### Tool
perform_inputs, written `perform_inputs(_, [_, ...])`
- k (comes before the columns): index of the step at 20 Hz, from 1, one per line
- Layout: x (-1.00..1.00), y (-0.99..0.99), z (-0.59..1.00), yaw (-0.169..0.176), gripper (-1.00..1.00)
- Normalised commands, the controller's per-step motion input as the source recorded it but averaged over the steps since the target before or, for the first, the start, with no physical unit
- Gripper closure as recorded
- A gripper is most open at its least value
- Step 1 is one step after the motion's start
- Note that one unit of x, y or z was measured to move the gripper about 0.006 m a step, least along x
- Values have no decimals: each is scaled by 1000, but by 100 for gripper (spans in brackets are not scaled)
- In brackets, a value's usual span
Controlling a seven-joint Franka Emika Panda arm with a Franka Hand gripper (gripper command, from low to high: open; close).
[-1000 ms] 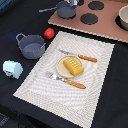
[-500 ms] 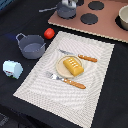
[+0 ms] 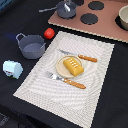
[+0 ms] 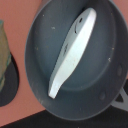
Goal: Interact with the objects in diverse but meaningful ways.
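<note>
The dark grey two-handled pot [image 3: 31,46] stands empty on the black cloth at the exterior view's left. The red tomato [image 3: 49,33] lies just beyond it. The yellow ridged bread loaf [image 3: 73,66] sits on a small plate [image 3: 59,65] in the middle of the striped placemat [image 3: 100,65]. The white-and-blue milk carton [image 3: 12,69] lies at the left edge. A small grey saucepan [image 3: 66,9] on the toy stove holds a long white piece [image 4: 72,50], perhaps the small white bottle. The wrist view looks straight down into this saucepan [image 4: 45,30]. A gripper finger shows at the wrist view's left edge.
A knife [image 3: 80,56] and a fork [image 3: 67,81] with orange handles flank the plate. The pink toy stove [image 3: 100,27] with dark burners runs along the far side. A cream pot [image 3: 123,17] stands at its right end.
</note>
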Motion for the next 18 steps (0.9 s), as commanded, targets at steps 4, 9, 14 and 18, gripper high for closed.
perform_inputs(4, [-111, -904, 400, 0, -100])
perform_inputs(9, [-107, -889, 194, 0, -100])
perform_inputs(14, [-150, -830, -38, -6, -100])
perform_inputs(18, [-210, -546, -347, -77, -100])
